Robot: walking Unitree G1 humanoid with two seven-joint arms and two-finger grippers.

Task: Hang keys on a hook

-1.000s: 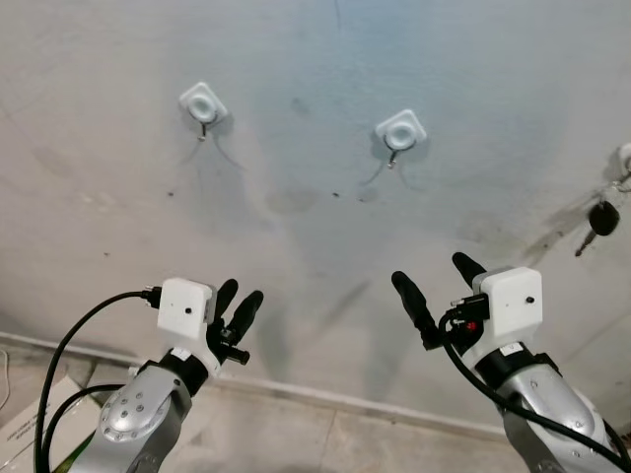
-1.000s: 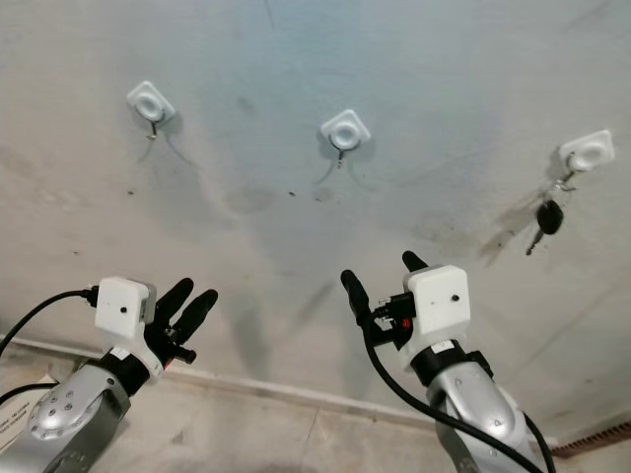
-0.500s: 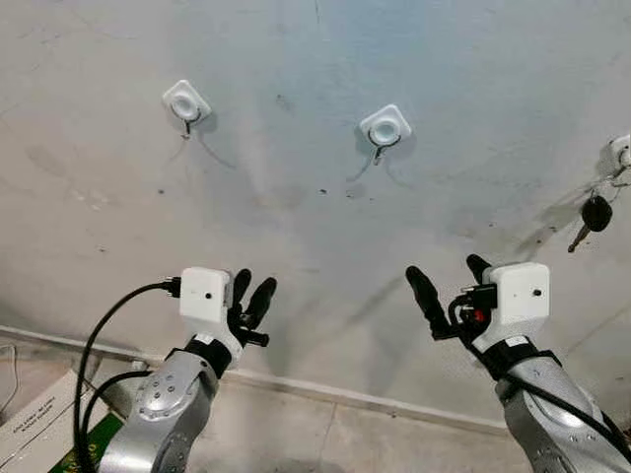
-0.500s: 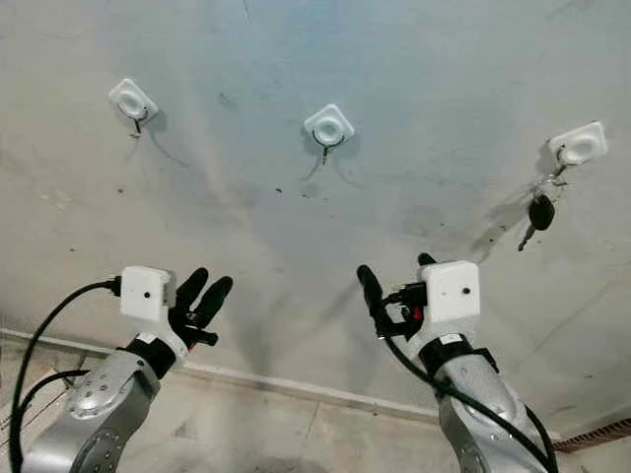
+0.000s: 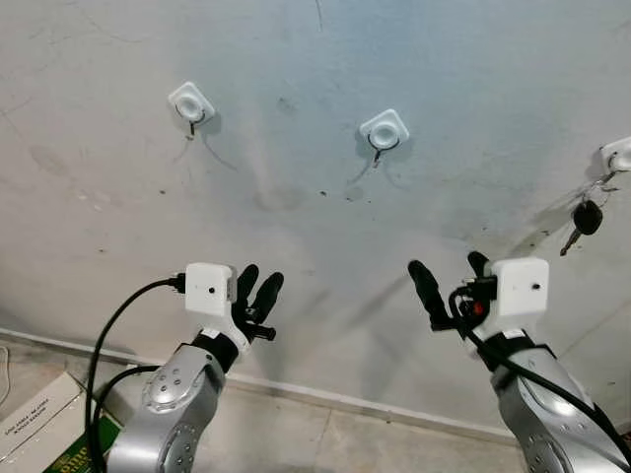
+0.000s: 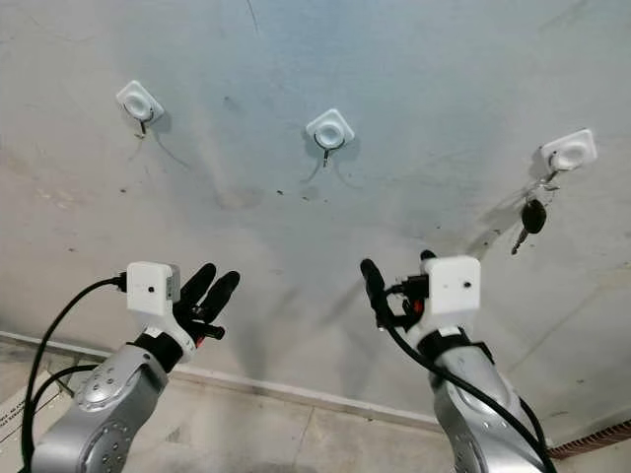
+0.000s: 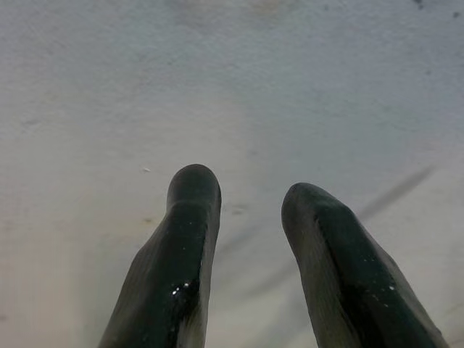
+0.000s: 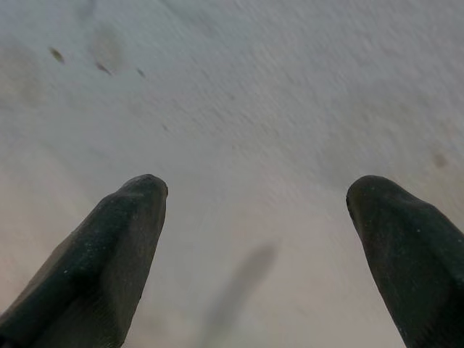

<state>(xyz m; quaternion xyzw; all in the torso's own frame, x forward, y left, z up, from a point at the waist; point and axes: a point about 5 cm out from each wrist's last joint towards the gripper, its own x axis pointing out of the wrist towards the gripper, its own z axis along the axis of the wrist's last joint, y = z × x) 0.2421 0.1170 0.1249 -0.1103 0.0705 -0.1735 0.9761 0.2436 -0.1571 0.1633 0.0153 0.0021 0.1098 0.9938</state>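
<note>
Hanging: black-headed keys [image 6: 530, 219] on white square wall hook [image 6: 569, 154], right edge.
Left gripper [image 5: 258, 288]: lower left, fingers slightly parted, empty.
Right gripper [image 5: 452, 274]: lower right, fingers spread wide, empty.

No readable text anywhere. Cardboard box [image 5: 39, 424] on the floor at lower left has dark print on its white side & a green panel w/ yellowish lettering, both too small/blurred to make out. White camera housings on the wrists, wall hooks & keys: no legible marks, nos. or brands.
</note>
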